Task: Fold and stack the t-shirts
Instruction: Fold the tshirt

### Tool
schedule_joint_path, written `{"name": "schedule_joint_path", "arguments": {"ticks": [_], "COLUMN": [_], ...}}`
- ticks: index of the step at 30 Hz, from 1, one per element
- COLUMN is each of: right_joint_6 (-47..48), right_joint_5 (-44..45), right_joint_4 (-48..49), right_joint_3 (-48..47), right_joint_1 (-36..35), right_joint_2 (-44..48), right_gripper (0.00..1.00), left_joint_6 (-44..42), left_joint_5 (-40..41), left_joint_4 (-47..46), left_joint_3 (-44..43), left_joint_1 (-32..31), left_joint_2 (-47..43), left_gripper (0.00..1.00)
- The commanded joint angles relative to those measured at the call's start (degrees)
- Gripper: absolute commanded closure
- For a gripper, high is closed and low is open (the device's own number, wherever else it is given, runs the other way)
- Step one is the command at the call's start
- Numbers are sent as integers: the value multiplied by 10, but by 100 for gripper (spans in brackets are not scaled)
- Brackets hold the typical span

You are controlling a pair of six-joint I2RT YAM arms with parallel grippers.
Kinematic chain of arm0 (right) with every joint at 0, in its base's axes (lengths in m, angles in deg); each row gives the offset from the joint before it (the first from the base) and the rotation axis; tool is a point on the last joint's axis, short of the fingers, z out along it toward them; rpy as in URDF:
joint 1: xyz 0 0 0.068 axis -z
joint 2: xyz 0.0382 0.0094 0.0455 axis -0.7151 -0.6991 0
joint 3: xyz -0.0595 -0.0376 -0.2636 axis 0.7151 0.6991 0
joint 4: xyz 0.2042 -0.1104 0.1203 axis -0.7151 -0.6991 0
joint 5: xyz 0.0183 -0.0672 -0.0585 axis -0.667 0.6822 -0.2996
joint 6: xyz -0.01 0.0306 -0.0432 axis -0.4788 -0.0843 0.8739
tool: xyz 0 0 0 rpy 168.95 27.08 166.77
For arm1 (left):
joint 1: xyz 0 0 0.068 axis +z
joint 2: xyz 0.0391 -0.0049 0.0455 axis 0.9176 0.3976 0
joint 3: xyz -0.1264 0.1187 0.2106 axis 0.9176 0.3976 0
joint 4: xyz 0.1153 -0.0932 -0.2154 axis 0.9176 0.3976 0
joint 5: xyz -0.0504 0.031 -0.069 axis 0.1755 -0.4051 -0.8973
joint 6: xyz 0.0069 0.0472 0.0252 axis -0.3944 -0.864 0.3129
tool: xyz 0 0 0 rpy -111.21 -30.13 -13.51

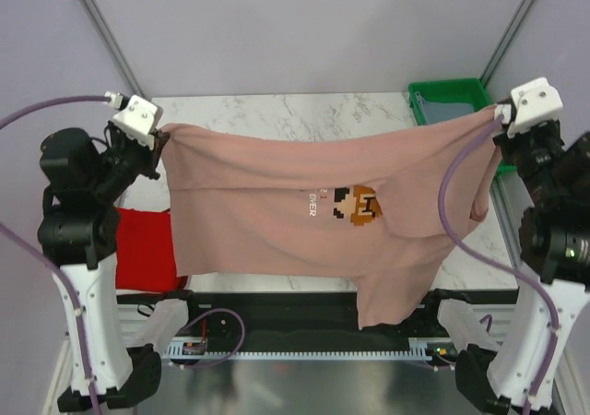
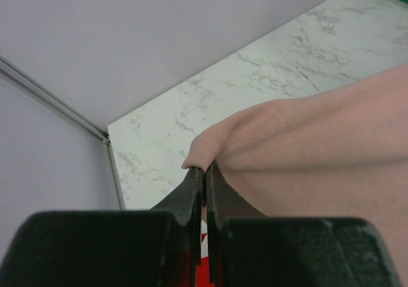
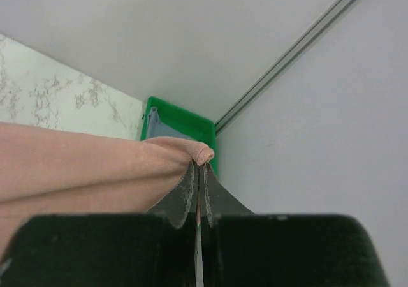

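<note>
A dusty-pink t-shirt (image 1: 304,203) with a brown-orange pixel graphic hangs stretched above the table between both arms. My left gripper (image 1: 162,139) is shut on its left corner (image 2: 207,148), pinched at the fingertips. On the other side, my right gripper (image 1: 499,112) is shut on the right corner (image 3: 203,152). One lower part of the shirt (image 1: 392,295) droops past the table's near edge. A bright red t-shirt (image 1: 145,249) lies flat on the table at the left, partly under the pink one. A slate grey-blue t-shirt (image 3: 167,129) lies in the green tray.
A green plastic tray (image 1: 450,96) stands at the back right corner of the marble table (image 1: 277,111). Grey walls close the table on three sides. Purple cables (image 1: 452,194) loop from both arms.
</note>
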State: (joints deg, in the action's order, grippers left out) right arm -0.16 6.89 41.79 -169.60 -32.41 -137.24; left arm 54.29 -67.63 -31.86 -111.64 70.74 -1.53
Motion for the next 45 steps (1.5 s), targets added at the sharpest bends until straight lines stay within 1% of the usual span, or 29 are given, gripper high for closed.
{"name": "schedule_joint_path", "arguments": {"ticks": [1,3,4,6,7,8,11,12,13,14,15,16,17,18,19,20,21,22,26,28,30,31,39,45], "right_joint_6": [20,22,22,20,16,14,3,2,-2,-4,-7,-20,-27,-34,-43,-51,-56,-58,-83,-92,-95,-94,-87,-91], "right_joint_5": [-9,-31,-54,-73,-76,-76,-77,-80,-78,-77,-71,-66,-57,-54,-50,-48,-42,-40,-29,-24,-16,-4,51,95], "right_joint_4": [36,44,51,64,88,99,140,148,165,174,184,204,211,216,218,217,217,217,215,213,213,213,241,275], "right_joint_3": [24,57,70,119,137,172,219,225,230,229,226,210,195,177,138,118,98,60,-33,-82,-109,-133,-224,-283], "right_joint_1": [-1,-1,-1,-1,-3,-5,-15,-22,-25,-29,-34,-36,-36,-36,-36,-36,-36,-37,-36,-37,-40,-43,-80,-95], "right_joint_2": [-77,-95,-112,-136,-147,-158,-223,-264,-286,-309,-356,-380,-404,-453,-479,-502,-545,-566,-677,-709,-750,-763,-879,-942], "right_gripper": [100,100,100,100,100,100,100,100,100,100,100,100,100,100,100,100,100,100,100,100,100,100,100,100], "left_joint_6": [-18,-25,-27,-42,-44,-46,-45,-43,-36,-26,-22,-18,-11,-7,-7,-9,-7,-6,3,5,5,5,1,19], "left_joint_5": [-26,-60,-71,-91,-90,-86,-76,-65,-59,-53,-44,-39,-26,-19,-15,-5,0,3,14,15,15,17,54,69], "left_joint_4": [-12,-21,-28,-38,-58,-67,-111,-123,-136,-154,-162,-168,-180,-186,-190,-195,-204,-206,-206,-206,-207,-204,-197,-203], "left_joint_3": [31,51,73,96,123,132,164,169,173,170,167,155,148,137,130,123,116,98,26,1,-34,-47,-176,-236], "left_joint_1": [5,4,4,0,-3,-6,-12,-13,-13,-13,-14,-14,-13,-13,-13,-14,-13,-13,-13,-13,-13,-14,-13,-15], "left_joint_2": [76,99,127,156,184,205,279,299,343,365,389,409,447,464,480,510,523,539,614,636,657,678,777,835], "left_gripper": [98,98,98,98,98,98,98,98,98,98,98,98,98,98,98,98,98,98,98,98,98,98,98,98]}}
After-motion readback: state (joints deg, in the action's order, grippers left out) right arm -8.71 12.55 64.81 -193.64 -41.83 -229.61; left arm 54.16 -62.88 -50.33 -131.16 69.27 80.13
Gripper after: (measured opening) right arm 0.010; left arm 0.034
